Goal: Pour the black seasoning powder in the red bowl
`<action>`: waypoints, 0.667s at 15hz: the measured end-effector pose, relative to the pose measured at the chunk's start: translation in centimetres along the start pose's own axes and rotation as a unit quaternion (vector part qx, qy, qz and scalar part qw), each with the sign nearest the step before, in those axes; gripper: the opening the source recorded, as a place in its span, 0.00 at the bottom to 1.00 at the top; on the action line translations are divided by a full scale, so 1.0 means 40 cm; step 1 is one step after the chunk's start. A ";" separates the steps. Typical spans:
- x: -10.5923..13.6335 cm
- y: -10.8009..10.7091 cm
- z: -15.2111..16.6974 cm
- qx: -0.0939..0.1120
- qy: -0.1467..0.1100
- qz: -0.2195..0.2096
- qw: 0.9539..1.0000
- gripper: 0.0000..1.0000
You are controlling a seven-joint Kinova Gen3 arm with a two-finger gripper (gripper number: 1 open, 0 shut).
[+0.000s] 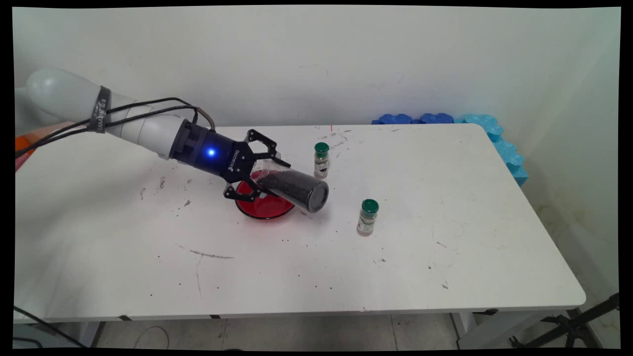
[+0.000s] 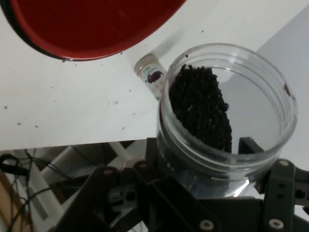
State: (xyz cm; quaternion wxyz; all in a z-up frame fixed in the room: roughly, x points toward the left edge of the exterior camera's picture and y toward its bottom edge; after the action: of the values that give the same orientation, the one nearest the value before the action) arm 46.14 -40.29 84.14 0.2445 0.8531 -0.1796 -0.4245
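White counter (image 1: 445, 257) before a pale wall, with the end effector (image 1: 262, 170) clamped on a clear jar (image 1: 292, 188) of dark granules.
Tipped nearly flat, the jar hangs over a red bowl (image 1: 262, 206); in the hand view its open mouth (image 2: 227, 111) shows the granules (image 2: 200, 106) inside. Two green-capped spice bottles stand upright, one (image 1: 321, 160) just behind the jar, the other (image 1: 368, 217) to its right.

Spice bottle (image 1: 321, 159) just beyond red plate (image 1: 262, 207); second bottle (image 1: 367, 216) right.
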 end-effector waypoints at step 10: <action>0.011 0.001 0.006 -0.033 -0.005 -0.075 0.997 0.00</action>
State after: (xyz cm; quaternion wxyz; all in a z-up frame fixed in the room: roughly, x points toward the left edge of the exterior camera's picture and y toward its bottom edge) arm 46.21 -40.62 83.77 0.2396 0.8531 -0.1025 -0.4519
